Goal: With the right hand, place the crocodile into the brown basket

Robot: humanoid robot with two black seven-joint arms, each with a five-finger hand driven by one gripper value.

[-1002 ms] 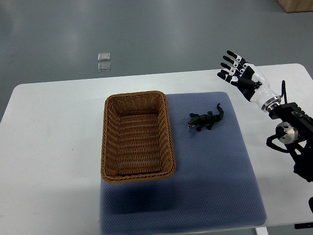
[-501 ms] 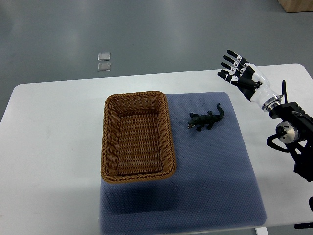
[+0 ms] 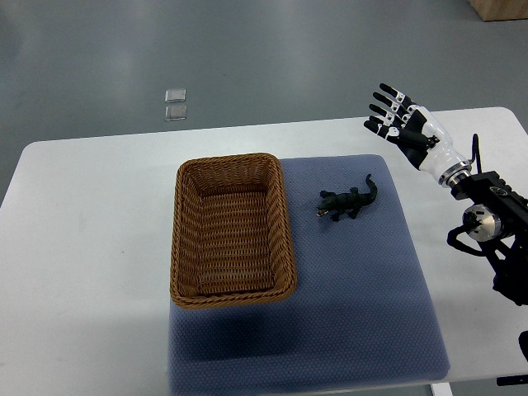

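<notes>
Crocodile (image 3: 349, 202) lies right of basket (image 3: 229, 160); right hand (image 3: 410, 132) farther right, splayed, empty. I aim midbody, grip flanks.

One cam, top view: steep look-down from robot's side, mid range, covers whole white table (image 3: 99, 214) w/ grey floor (image 3: 289, 58) beyond.

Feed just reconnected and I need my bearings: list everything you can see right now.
table: one, white, fills the lower picture
mat: one, blue-grey, on the table
basket: one, brown wicker, empty, over the mat's left part
crocodile: one, dark green, on the mat right of the basket, apart from it
small squares: two, clear, on the grey floor beyond the table
brown thing: one, cut off at top right corner
right hand: one, black and white, fingers spread, holding nothing, far right
</notes>
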